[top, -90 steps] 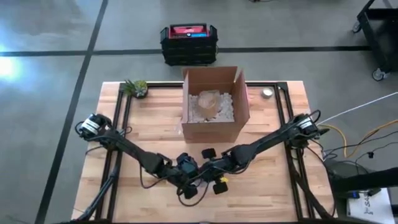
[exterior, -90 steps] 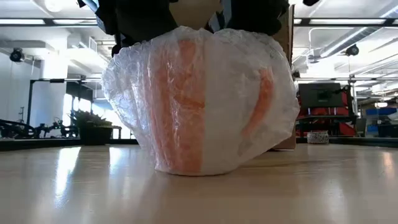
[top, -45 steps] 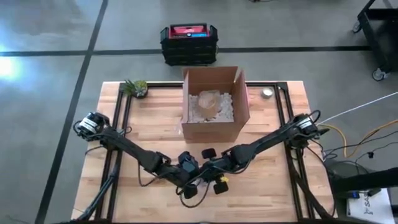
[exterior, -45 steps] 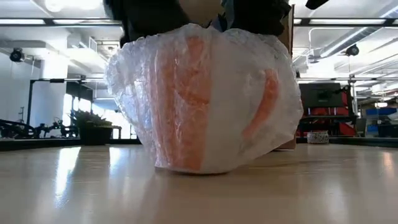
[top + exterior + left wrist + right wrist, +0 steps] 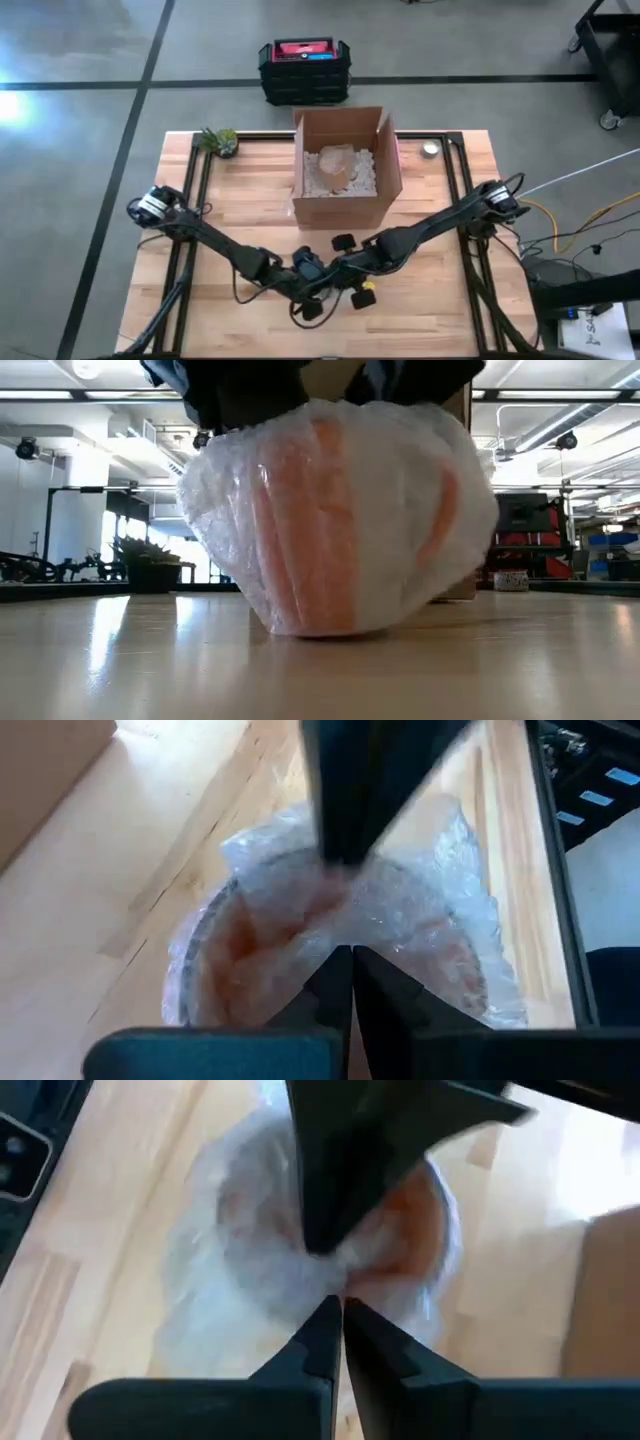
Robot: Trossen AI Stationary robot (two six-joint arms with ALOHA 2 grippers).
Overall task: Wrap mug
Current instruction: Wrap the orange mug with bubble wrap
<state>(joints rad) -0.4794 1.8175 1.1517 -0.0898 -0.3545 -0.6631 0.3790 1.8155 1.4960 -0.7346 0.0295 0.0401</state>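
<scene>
The orange mug (image 5: 335, 525), covered in bubble wrap (image 5: 420, 910), stands on the wooden surface (image 5: 450, 300) near its front edge; my left end effector (image 5: 345, 975) and right end effector (image 5: 335, 1320) both pinch the wrap above it, fingers closed together.

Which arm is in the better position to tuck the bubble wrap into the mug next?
Neither clearly. The left gripper and right gripper both sit closed over the mug's top, pinching the bubble wrap.

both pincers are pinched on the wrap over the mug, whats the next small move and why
Probably tuck the gathered wrap down into the mug's mouth. The left pincer and right pincer meet, shut on the bubble wrap above the orange mug, whose sides already look covered.
</scene>
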